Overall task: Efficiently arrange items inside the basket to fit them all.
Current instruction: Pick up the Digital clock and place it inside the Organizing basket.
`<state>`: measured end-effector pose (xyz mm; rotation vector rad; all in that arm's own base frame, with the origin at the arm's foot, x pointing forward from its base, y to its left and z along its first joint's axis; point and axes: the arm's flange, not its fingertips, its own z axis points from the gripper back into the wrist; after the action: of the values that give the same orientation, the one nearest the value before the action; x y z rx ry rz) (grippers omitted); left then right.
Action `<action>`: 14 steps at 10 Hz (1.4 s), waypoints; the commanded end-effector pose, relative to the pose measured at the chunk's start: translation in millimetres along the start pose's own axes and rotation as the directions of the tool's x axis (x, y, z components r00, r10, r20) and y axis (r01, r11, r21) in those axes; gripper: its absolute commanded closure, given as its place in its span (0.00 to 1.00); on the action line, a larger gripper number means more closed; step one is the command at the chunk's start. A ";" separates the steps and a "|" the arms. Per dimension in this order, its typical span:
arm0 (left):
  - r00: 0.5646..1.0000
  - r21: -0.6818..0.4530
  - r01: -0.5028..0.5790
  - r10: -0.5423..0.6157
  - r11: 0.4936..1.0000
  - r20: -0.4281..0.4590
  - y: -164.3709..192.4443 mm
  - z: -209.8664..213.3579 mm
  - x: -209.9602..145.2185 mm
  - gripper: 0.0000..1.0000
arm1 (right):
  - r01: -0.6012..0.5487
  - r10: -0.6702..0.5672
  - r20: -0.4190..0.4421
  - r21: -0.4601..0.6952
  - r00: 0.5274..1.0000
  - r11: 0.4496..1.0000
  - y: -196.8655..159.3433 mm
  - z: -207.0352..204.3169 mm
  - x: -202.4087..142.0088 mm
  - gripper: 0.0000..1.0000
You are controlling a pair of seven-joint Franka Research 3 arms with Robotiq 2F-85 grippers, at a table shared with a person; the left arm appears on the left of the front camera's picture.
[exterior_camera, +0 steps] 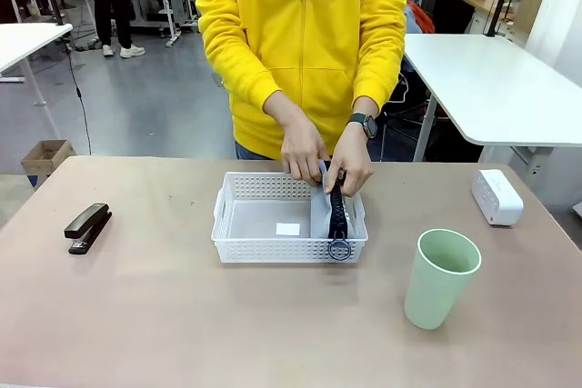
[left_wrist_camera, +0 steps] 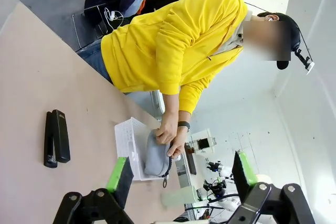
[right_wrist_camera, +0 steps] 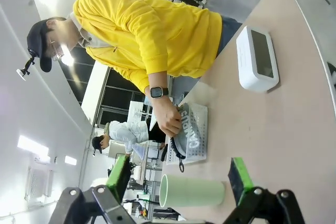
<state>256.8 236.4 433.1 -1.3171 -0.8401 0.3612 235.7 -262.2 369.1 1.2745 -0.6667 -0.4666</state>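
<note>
the person's hands (exterior_camera: 305, 150) stand the grey fabric pouch with black zipper (exterior_camera: 323, 215) on edge, seemingly against the right wall of the white lattice plastic basket (exterior_camera: 273, 250). best wedged tight there, leaving room. the left end effector (left_wrist_camera: 181, 171) and right end effector (right_wrist_camera: 178, 178) have their jaws apart, empty.

Pouch (exterior_camera: 331, 215) in basket (exterior_camera: 282, 250) at right end, stapler (exterior_camera: 87, 227) far left, cup (exterior_camera: 440, 277) right, box (exterior_camera: 496, 196) behind cup.

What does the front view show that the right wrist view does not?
Front view, not right wrist: the black stapler, lying on the table well to the left of the basket.
Right wrist view, not front: the right gripper, its green-padded fingers spread open and holding nothing.
Both: the person's hands standing the grey pouch on edge at one end of the white basket, the pale green cup upright outside it, and the small white box on the table beyond.
</note>
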 end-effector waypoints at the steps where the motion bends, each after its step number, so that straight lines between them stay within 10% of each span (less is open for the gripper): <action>1: 1.000 -0.021 0.025 -0.025 0.999 0.013 0.0 0.8 2.1 0.00 | -0.029 0.029 0.016 0.019 0.999 0.999 0.8 -0.7 3.1 0.00; 12: 1.000 -0.021 0.025 -0.025 0.999 0.013 0.0 0.8 2.1 0.00 | -0.029 0.029 0.016 0.019 0.999 0.999 0.8 -0.7 3.1 0.00; 14: 1.000 -0.021 0.025 -0.025 0.999 0.013 0.0 0.8 2.1 0.00 | -0.022 0.021 -0.012 -0.146 1.000 0.989 18.8 -13.9 1.5 0.00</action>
<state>256.5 236.9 433.2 -1.3149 -0.8419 0.3614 240.1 -261.8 370.5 1.2330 -0.6609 -0.4682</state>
